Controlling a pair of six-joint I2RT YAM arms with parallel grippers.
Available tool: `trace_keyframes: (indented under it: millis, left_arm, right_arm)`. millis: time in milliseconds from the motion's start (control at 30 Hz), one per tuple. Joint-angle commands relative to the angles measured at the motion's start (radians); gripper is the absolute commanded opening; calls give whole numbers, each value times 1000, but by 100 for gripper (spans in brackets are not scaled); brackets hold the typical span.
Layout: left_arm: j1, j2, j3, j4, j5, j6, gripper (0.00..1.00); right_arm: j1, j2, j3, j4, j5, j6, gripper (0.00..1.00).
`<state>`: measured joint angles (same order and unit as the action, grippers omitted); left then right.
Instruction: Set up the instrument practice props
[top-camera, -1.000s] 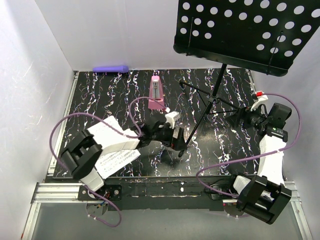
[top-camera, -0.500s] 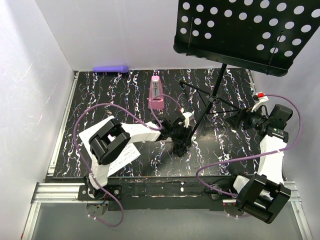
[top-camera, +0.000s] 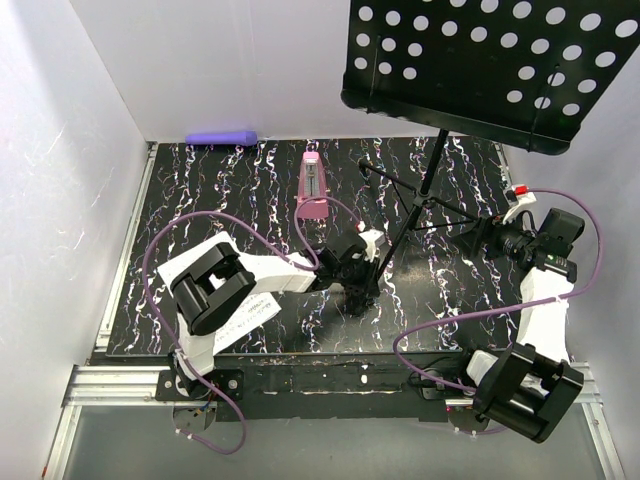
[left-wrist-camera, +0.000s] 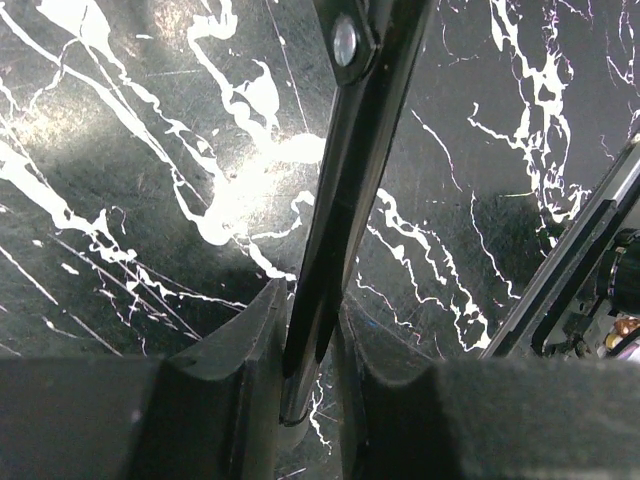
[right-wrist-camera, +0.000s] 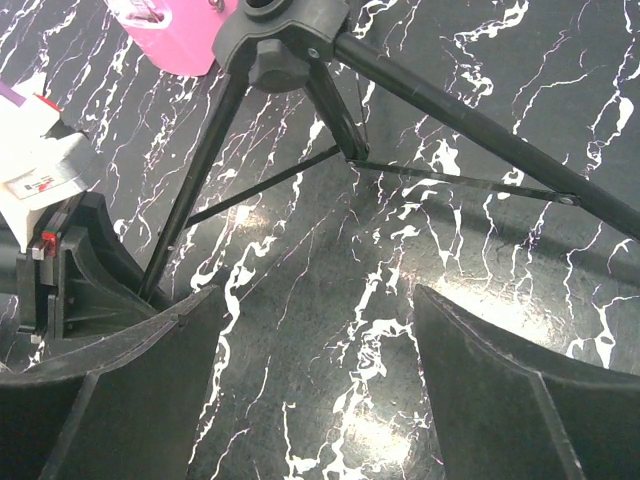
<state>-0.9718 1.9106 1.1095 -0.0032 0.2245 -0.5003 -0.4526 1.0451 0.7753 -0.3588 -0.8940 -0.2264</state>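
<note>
So far, at the table's (top-camera: 200, 210) 7 o'clock the sheet music (top-camera: 245, 320) lies flat, partly under the left arm (top-camera: 215, 285), while the pink metronome (top-camera: 313, 188) stands upright near 12 o'clock. At the centre our left gripper (left-wrist-camera: 312, 335) is pinching the near leg (left-wrist-camera: 335, 190) of the music stand (top-camera: 432, 170), whose tripod is spread toward 2 o'clock and whose perforated desk (top-camera: 480, 70) shows no page. At 3 o'clock our right gripper (right-wrist-camera: 318, 350) hangs spread and empty beside the tripod, so we judge the stand is being positioned and the pages are not yet loaded
</note>
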Motion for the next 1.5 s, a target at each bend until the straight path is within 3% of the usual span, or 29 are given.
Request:
trace_keyframes:
  millis: [0, 367, 600, 867, 1067, 1267, 1333, 1467]
  left_arm:
    - [-15, -50, -83, -84, 22, -81, 4]
    - [-19, -149, -169, -23, 45, -175, 10]
    - [-19, -278, -168, -47, 13, -142, 59]
    - [-18, -511, -232, -84, -54, -67, 98]
    - [60, -775, -413, -101, -113, -84, 98]
    - [350, -1034, -594, -191, 12, -127, 98]
    - [418, -1085, -623, -250, -26, -165, 98]
    - [432, -1044, -613, -349, -172, -268, 98]
  right_arm:
    - [-9, 9, 7, -5, -28, -22, 83]
    - [-9, 39, 25, -75, -82, -103, 83]
    - [-9, 33, 28, -100, -85, -134, 83]
    - [-9, 21, 35, -118, -86, -152, 82]
    - [-9, 4, 38, -126, -86, -160, 82]
    - [-9, -8, 38, -126, -94, -160, 82]
    - [-9, -11, 39, -127, -95, -160, 82]
    - [-9, -14, 41, -132, -95, -163, 82]
